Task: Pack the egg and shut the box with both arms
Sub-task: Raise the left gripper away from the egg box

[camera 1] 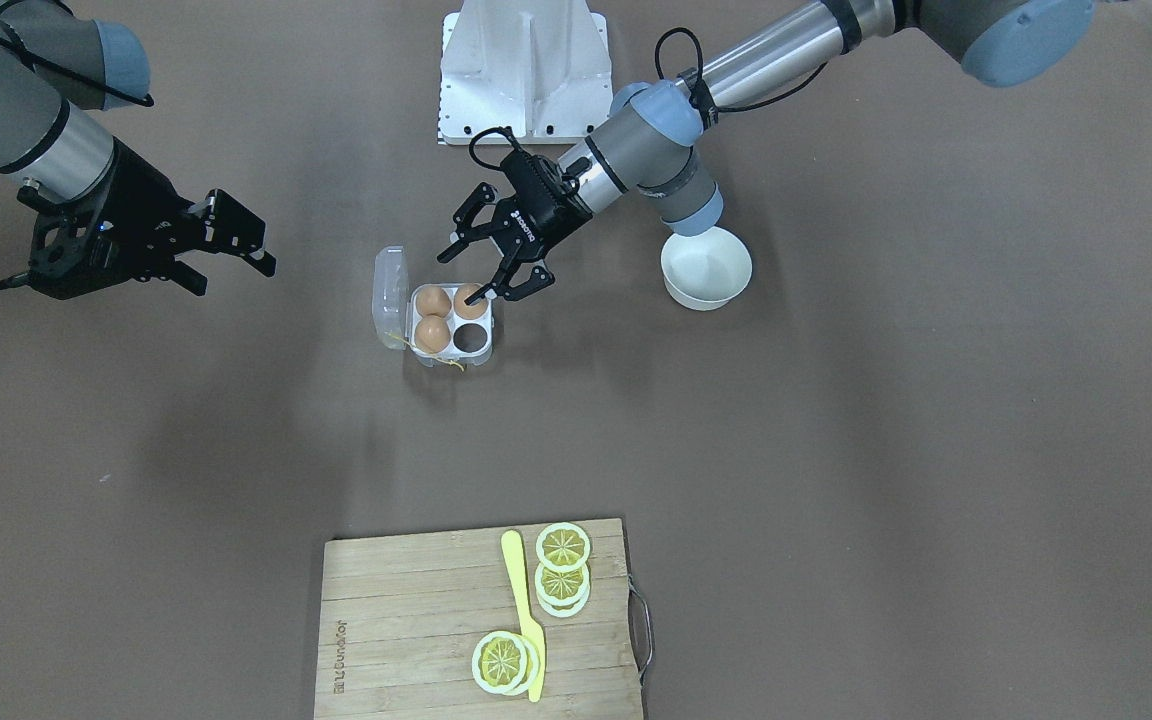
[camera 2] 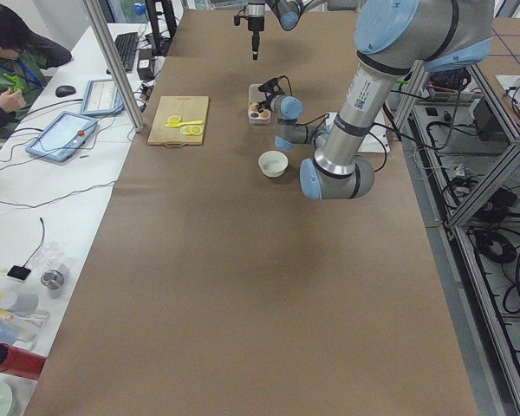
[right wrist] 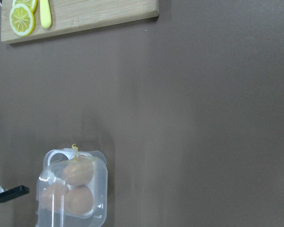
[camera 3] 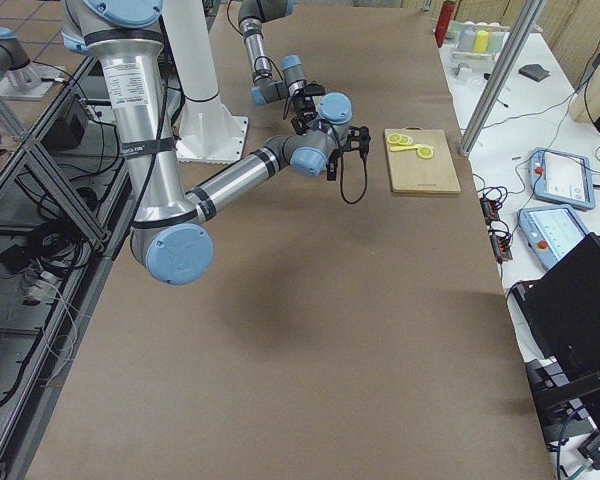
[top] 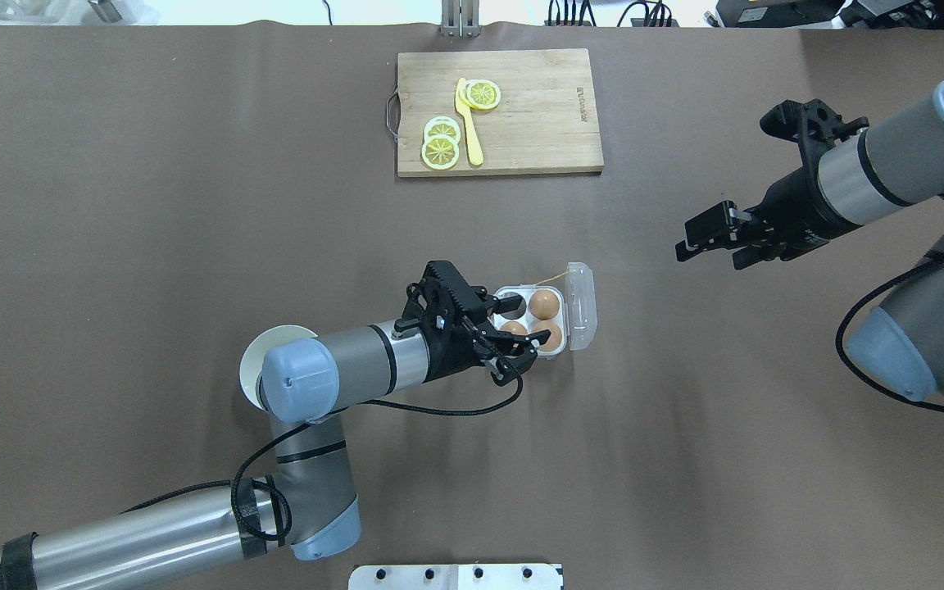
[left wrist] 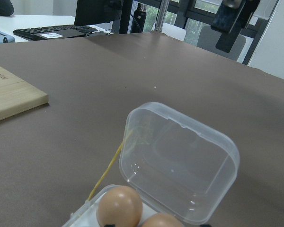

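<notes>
The clear box (camera 1: 484,352) sits mid-table with its lid (camera 1: 391,292) hinged open and upright. Three brown eggs (camera 1: 433,300) fill three cells; one cell (camera 1: 472,339) is bare. My left gripper (camera 1: 484,272) is open and empty, right over the cell nearest the robot, one fingertip (camera 1: 473,296) at that egg (camera 1: 470,306). In the overhead view it (top: 521,329) hangs over the box's (top: 568,321) left side. My right gripper (camera 1: 231,268) is open and empty, well apart from the box, also in the overhead view (top: 710,246). The left wrist view shows the lid (left wrist: 180,161) and two eggs (left wrist: 119,208).
A white bowl (camera 1: 706,268) stands beside the left arm's wrist. A wooden cutting board (camera 1: 406,620) with lemon slices (camera 1: 563,547) and a yellow knife (camera 1: 524,610) lies at the operators' edge. The white arm base (camera 1: 521,70) is at the robot's side.
</notes>
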You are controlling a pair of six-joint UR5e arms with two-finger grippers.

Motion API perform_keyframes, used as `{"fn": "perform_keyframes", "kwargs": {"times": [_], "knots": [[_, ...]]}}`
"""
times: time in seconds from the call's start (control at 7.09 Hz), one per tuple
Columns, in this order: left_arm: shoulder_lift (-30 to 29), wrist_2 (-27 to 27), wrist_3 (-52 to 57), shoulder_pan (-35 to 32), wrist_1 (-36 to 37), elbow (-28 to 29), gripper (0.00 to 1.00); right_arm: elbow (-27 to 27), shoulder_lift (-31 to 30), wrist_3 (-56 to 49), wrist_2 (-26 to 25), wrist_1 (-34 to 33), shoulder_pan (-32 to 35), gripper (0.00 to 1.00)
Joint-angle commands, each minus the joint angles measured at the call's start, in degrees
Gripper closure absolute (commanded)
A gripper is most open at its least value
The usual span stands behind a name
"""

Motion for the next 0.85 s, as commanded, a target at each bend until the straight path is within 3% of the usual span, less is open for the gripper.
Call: {"fn": "perform_keyframes", "kwargs": {"times": [0.0,0.28,0.42,0.56,0.71], "knots": [[-0.24,-0.35,-7.39,-1.89,8.47,-6.41,0.34,0.00,0.00,0.00,0.00,-0.07,-0.03,0.09],[-0.24,-0.53,-11.12,-4.17,17.58,-10.71,0.32,-0.09,0.00,0.00,-0.09,0.01,-0.03,0.09],[-0.15,-6.10,-13.14,-6.79,24.68,-14.13,0.32,-0.09,-0.09,0.87,-0.09,0.01,-0.11,0.09],[0.37,-13.20,-14.99,-11.26,31.89,-18.78,0.32,-0.09,-0.09,1.05,-0.09,0.28,-0.46,0.16],[2.20,-20.23,-15.27,-15.92,36.66,-21.95,0.32,-0.09,-0.09,2.01,0.00,0.36,-0.90,0.42]]}}
